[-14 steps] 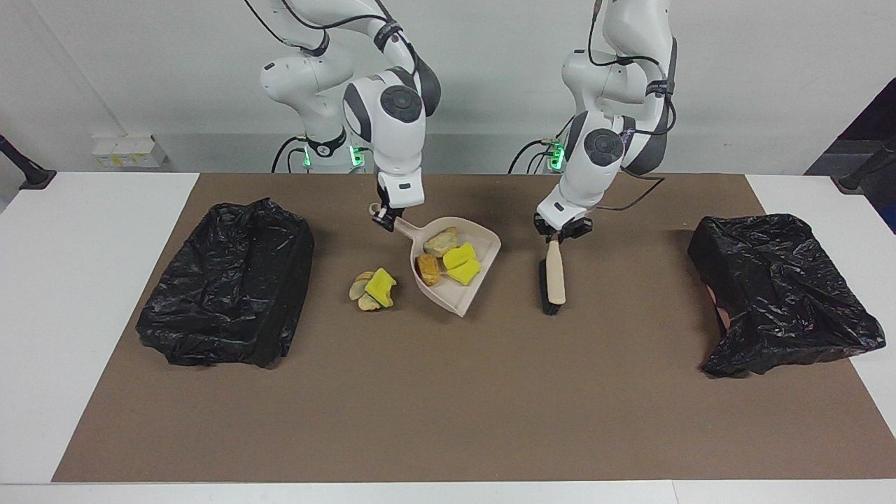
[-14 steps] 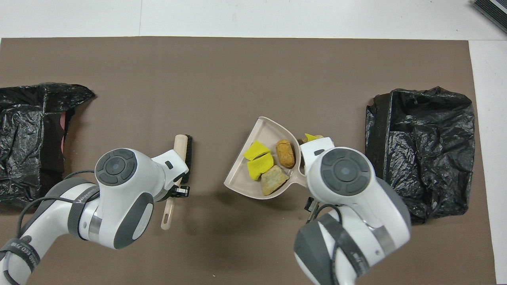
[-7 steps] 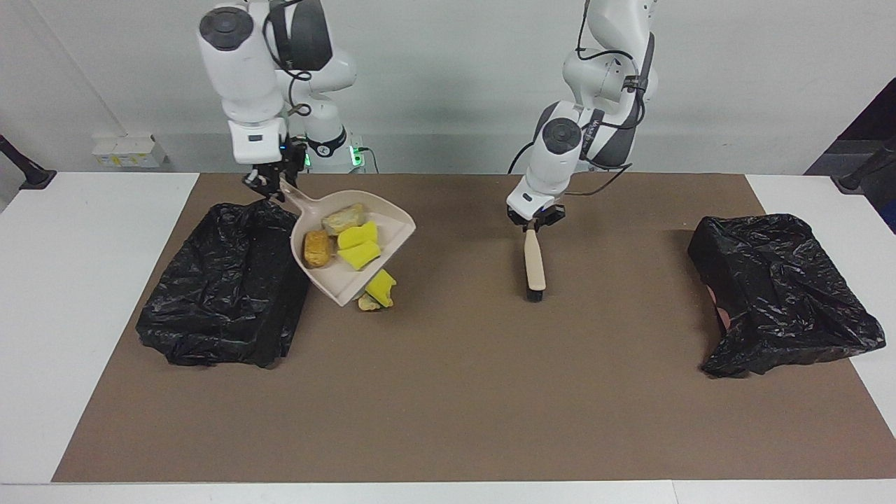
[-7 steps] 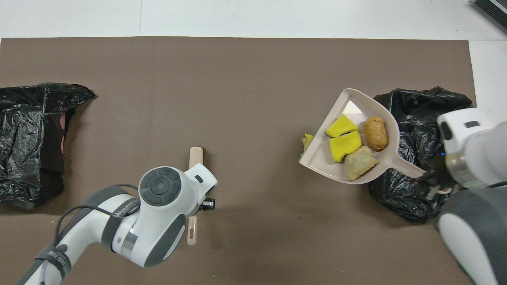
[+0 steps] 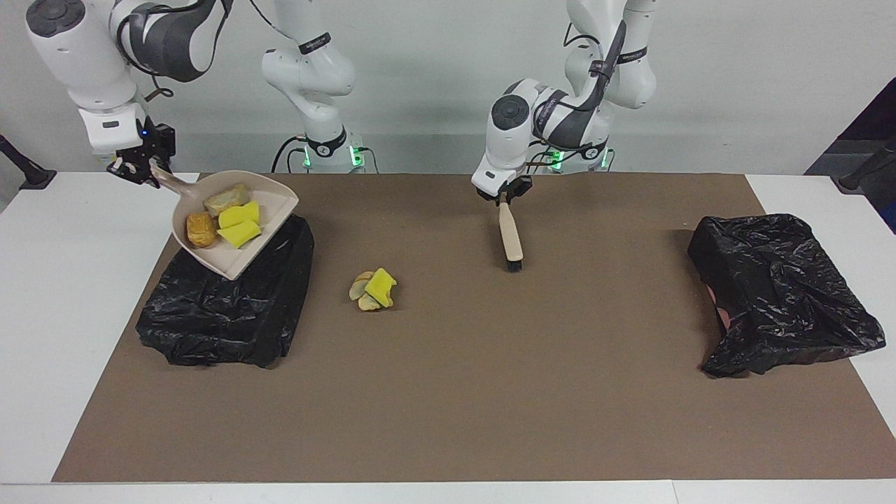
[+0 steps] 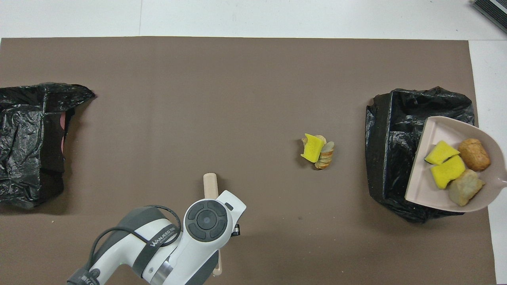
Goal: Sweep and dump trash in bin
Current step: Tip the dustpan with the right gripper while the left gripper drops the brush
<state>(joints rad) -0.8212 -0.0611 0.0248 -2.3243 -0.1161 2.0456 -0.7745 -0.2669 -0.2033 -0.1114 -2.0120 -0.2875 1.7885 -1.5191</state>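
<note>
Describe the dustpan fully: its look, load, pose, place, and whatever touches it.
The dustpan is beige, smooth plastic by its look, with a flat scoop and a thin handle. The right gripper is shut on that handle and holds it in the air over the black-bagged bin at the right arm's end, its open lip tilted downward. Four scraps lie in it: two yellow, two brownish.

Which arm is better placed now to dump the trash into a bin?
Right. The right gripper holds the dustpan with trash over the bin; the left gripper holds the brush.
</note>
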